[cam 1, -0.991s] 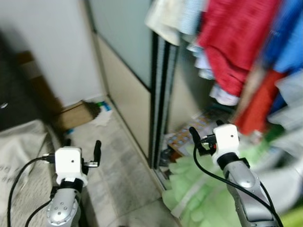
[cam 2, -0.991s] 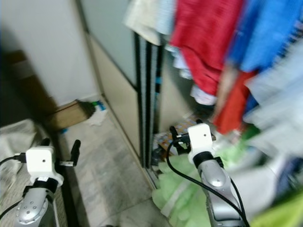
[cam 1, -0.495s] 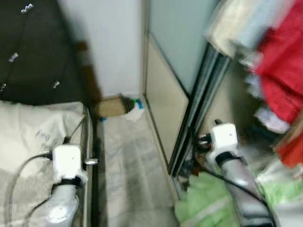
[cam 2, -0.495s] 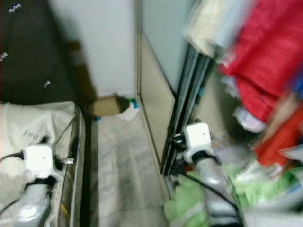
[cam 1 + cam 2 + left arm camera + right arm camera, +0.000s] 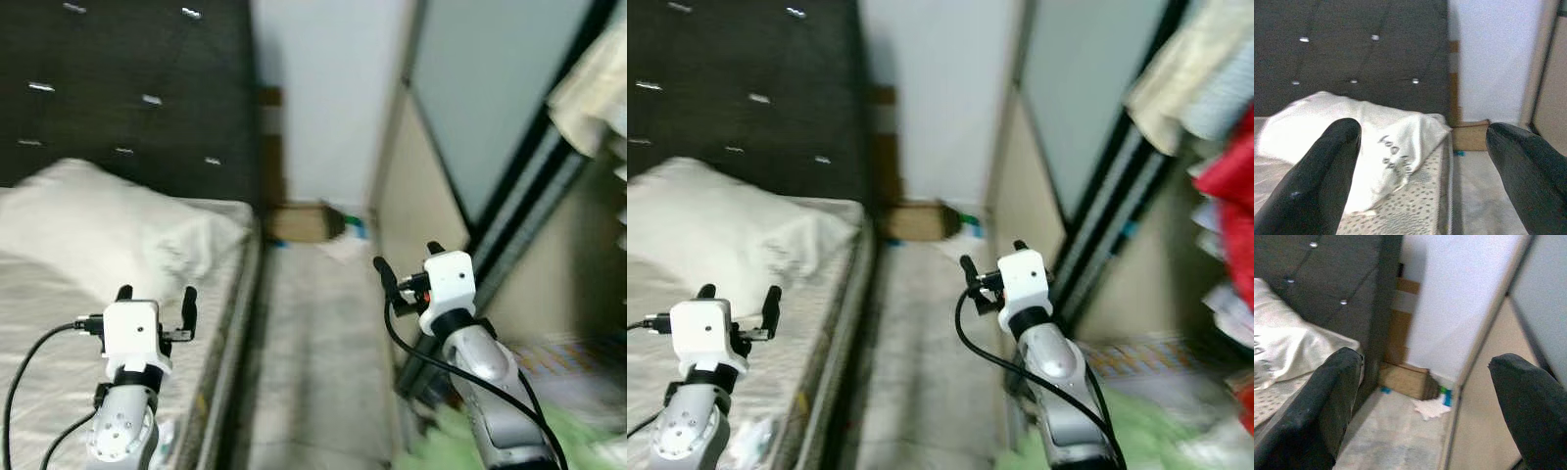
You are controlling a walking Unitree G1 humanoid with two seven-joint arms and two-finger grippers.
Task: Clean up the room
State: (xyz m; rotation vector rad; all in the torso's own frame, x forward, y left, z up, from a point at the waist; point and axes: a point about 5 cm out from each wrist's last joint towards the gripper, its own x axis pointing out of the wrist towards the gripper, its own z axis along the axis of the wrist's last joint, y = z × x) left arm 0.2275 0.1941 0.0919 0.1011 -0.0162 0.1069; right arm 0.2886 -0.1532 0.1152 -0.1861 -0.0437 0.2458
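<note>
My left gripper (image 5: 156,294) hovers open and empty over the near edge of the bed (image 5: 39,323). A white pillow (image 5: 113,225) lies on the bed against the dark tufted headboard (image 5: 127,88). My right gripper (image 5: 407,257) is raised, open and empty, over the narrow floor aisle (image 5: 313,333) beside the wardrobe's sliding door (image 5: 480,108). At the aisle's far end a cardboard box (image 5: 302,223) lies on the floor, with a white crumpled scrap (image 5: 1431,408) and a small blue-green item (image 5: 1445,396) beside it. A light green cloth (image 5: 1141,431) lies on the floor at the lower right.
The aisle between the bed's side and the wardrobe is narrow. Hanging clothes (image 5: 1215,108), cream and red, fill the open wardrobe at the right. A patterned sheet (image 5: 1136,354) lies on the wardrobe floor. A white wall (image 5: 323,88) closes the far end.
The camera has swung left: the bed, pillow and headboard have come into view and the hanging clothes have slid to the right edge. Both grippers stay open in the same raised pose.
</note>
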